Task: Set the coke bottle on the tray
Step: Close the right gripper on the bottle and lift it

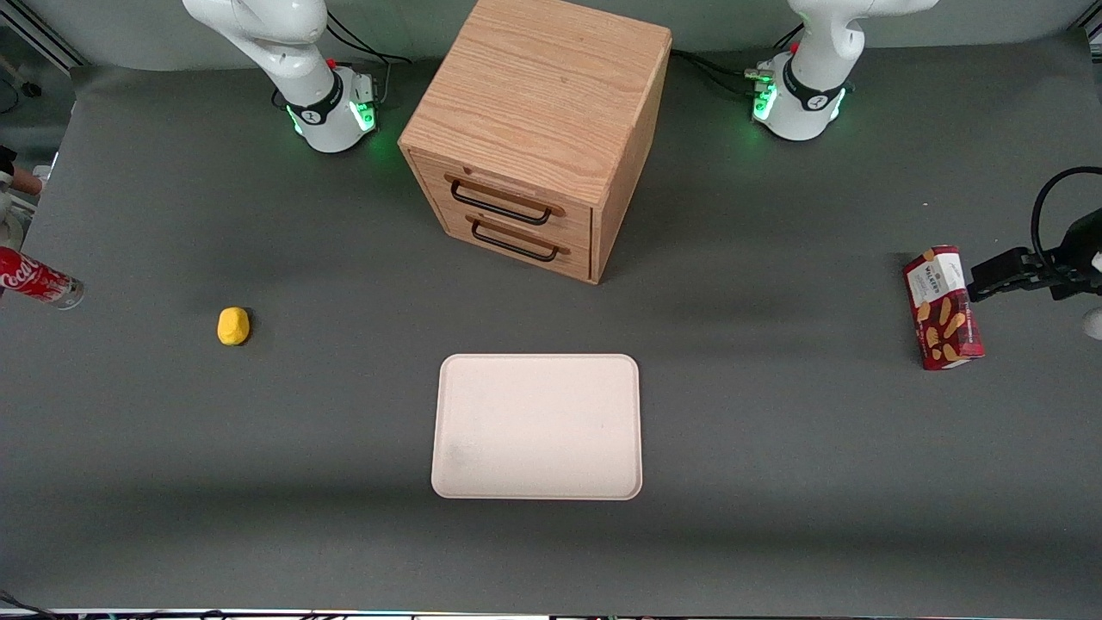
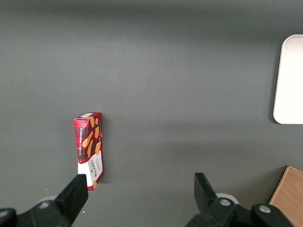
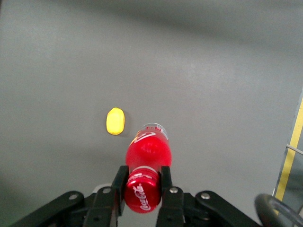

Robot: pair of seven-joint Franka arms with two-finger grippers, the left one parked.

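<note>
Claw [image 3: 142, 187] pinching the bottle [image 3: 147, 152] at the neck, one finger [image 3: 119, 185] pressed to each side just under the red cap, bottle hanging base-down over bare table [image 1: 775, 482]. White "Coca-Cola" script readable on the cap top and again along the red body. In the front view, only the bottle's lower part [image 1: 36, 281] showing, tilted, at the very edge of the frame toward the working arm's end of the table; claw itself out of that view.

Below and just beside the bottle's base, a lemon [image 3: 115, 121] lying alone on the grey surface, apart from the bottle. Open table all round the lemon.

Well away from the claw, toward the table's middle: tray [image 1: 537, 427], flat, cream, lying near the front camera with open grey room on every side. Farther from the camera than the tray, a wooden cabinet [image 1: 541, 129] with two dark-handled drawers, standing clear of the tray's rim.

Farthest from the claw, toward the parked arm's end: a red box [image 1: 943, 307] lying flat, biscuits pictured on its face, a white label with a word like "WALKERS", not surely legible.
</note>
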